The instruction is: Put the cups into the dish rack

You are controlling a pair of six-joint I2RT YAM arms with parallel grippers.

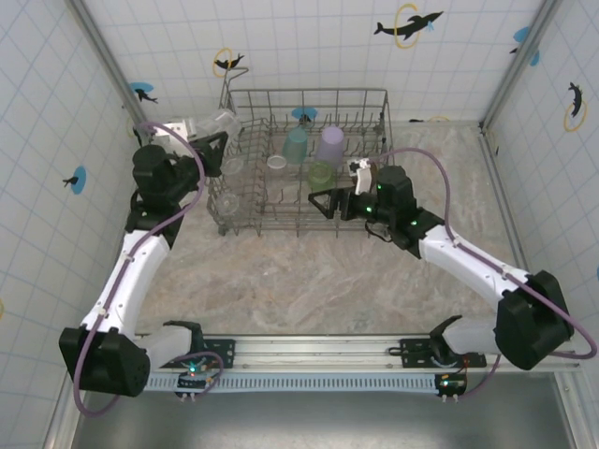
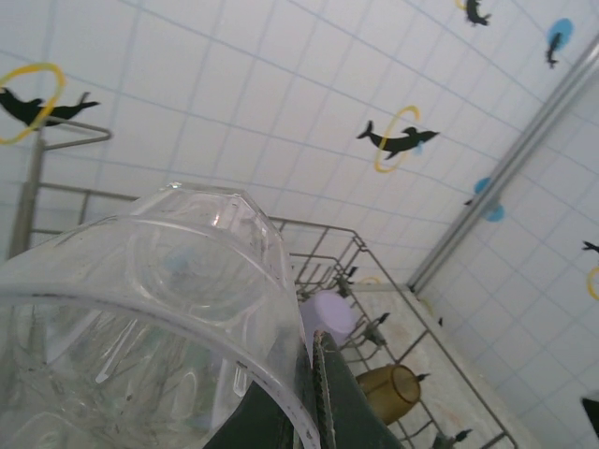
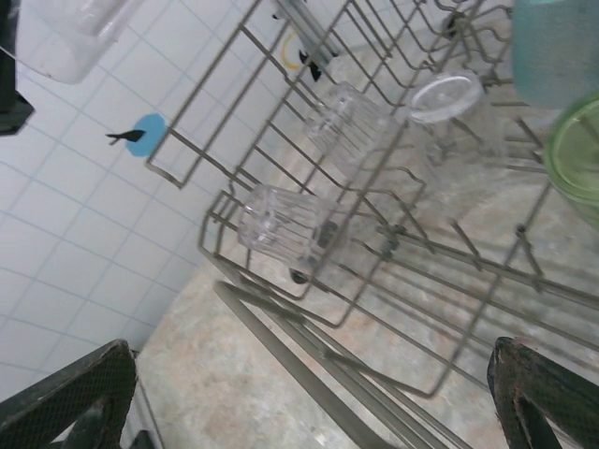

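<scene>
A clear cup point(image 2: 187, 309) sits close against the left wrist camera. The left pincer point(image 1: 211, 131) is clamped narrow on its wall, with one finger point(image 2: 318, 402) along its right side. The cup's wide mouth faces back toward the wrist and its base points away to the far right, so its long axis lies tilted, closer to flat than upright.

From above, this cup point(image 1: 223, 120) hangs at the far left corner of the dish rack point(image 1: 309, 92), above the rim. I cannot tell whether it is just inside or just outside the left wall.

The coming move turns on this: the open tines lie to the right of the cup and below it, and the left arm is much the nearer.

Further right in the rack stand three clear cups point(image 3: 281, 224), a teal cup point(image 1: 297, 145), a lavender cup point(image 1: 329, 145) and a light green cup point(image 1: 320, 173).

The right pincer point(image 1: 323, 198) hangs over the rack's near right part, its jaws wide and holding nothing.
</scene>
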